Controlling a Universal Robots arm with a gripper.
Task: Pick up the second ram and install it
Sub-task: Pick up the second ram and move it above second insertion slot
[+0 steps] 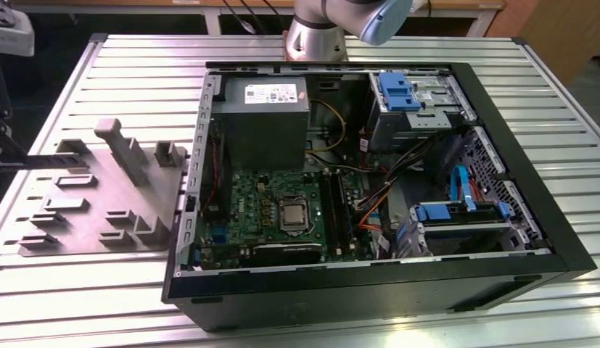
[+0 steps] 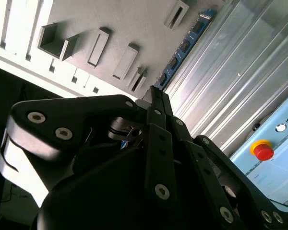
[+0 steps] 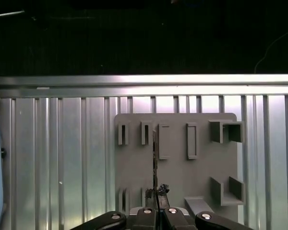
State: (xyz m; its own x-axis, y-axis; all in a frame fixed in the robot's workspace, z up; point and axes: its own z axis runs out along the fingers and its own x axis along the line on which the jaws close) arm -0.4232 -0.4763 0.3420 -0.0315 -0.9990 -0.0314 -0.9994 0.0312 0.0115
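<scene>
— While your claw [image 2: 156,94] is clamping one end of the second ram [image 2: 185,47], where is the strip sitting?
— It's hanging over the grey fixture plate [image 1: 91,201] on the bench [image 1: 135,72], at the exterior view's left, well apart from the open computer case [image 1: 377,290] further right. You're doing best by holding the grip square, so the thin board isn't twisting or tilting.

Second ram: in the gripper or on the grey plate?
In the gripper: the second ram juts from its shut tips in both wrist views.
</scene>
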